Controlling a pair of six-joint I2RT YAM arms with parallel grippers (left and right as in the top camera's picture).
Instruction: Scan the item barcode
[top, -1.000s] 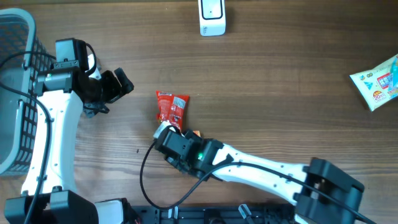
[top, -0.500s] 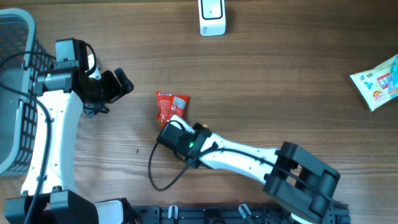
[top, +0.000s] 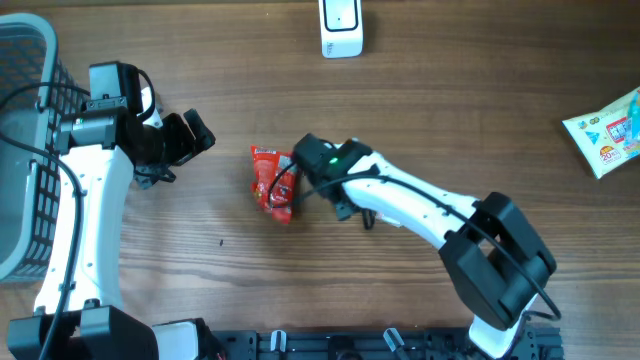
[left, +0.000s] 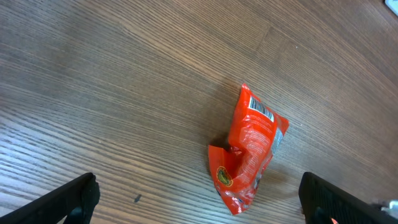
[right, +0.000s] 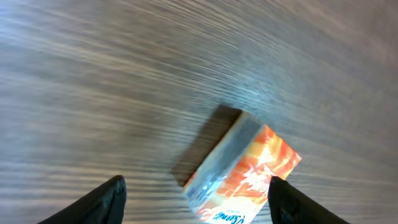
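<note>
A red snack packet (top: 272, 180) lies crumpled on the wooden table, and its white barcode label (left: 261, 112) faces up in the left wrist view. My left gripper (top: 190, 135) hovers to the packet's left, open wide and empty, with the packet (left: 252, 149) between and beyond its fingers (left: 68, 202). My right gripper (top: 295, 182) is at the packet's right edge. The blurred right wrist view shows an orange and white tissue pack (right: 242, 168) on the table between the open fingers (right: 106, 199), touching neither. The white scanner (top: 340, 28) stands at the far edge.
A grey wire basket (top: 20, 150) stands at the far left, beside the left arm. A white and blue pouch (top: 605, 130) lies at the right edge. The right arm (top: 420, 205) stretches across the table's middle, with a black cable over it.
The right arm has swung from the front of the red packet up to its right side. Its jaws widened. The left arm has not moved.
</note>
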